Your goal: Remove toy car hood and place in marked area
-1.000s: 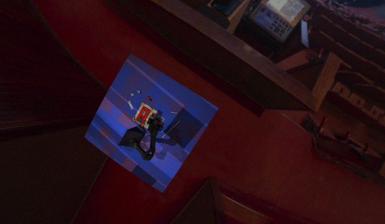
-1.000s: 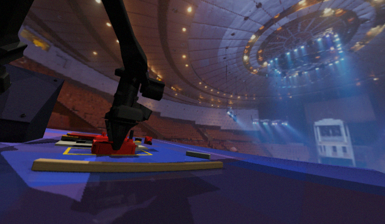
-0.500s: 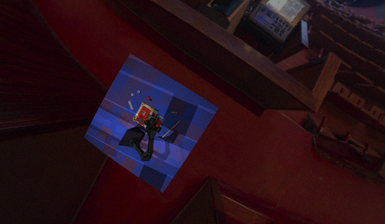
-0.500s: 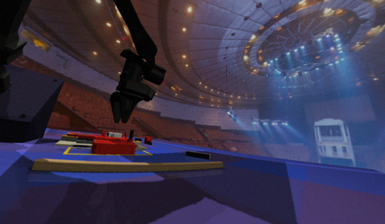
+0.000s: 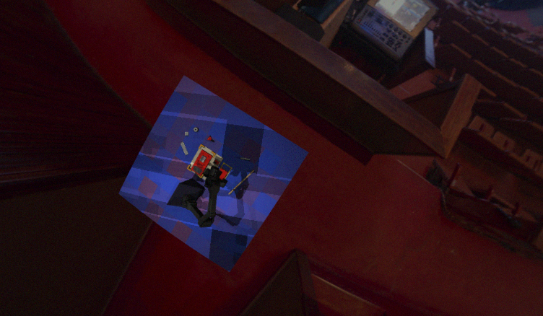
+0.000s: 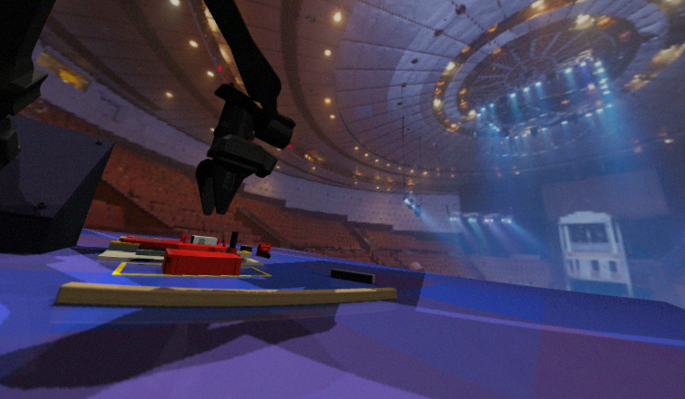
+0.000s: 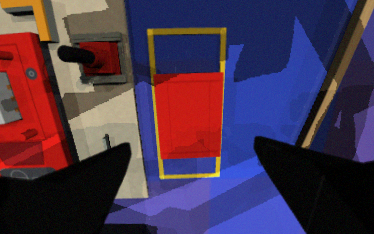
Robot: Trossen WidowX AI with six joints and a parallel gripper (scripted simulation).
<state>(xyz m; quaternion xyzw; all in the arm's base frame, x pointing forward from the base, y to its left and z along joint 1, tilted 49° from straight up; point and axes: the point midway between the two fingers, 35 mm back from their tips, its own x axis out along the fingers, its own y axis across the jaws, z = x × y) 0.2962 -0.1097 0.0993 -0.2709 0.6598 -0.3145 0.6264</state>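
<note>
The hood, a red block (image 5: 224,173) (image 6: 201,262) (image 7: 188,115), lies flat on the table inside the yellow outline of the marked area (image 6: 117,270) (image 7: 187,31). In the wrist view its long sides run close along the outline's side bars. The toy car's red body (image 5: 206,160) (image 7: 45,110) sits on a pale board (image 7: 131,170) beside the area. My gripper (image 6: 214,210) (image 7: 192,145) is open and empty. It hangs well above the hood with a visible gap, touching nothing; its fingertips are hidden in the top view.
A long wooden strip (image 5: 241,182) (image 6: 227,296) (image 7: 332,85) lies beyond the marked area. A short dark bar (image 5: 245,159) (image 6: 352,276) lies near it. A black lever (image 7: 75,54) rises from the board. A small red piece (image 5: 209,138) (image 6: 263,249) and a pale bar (image 5: 184,148) lie past the car.
</note>
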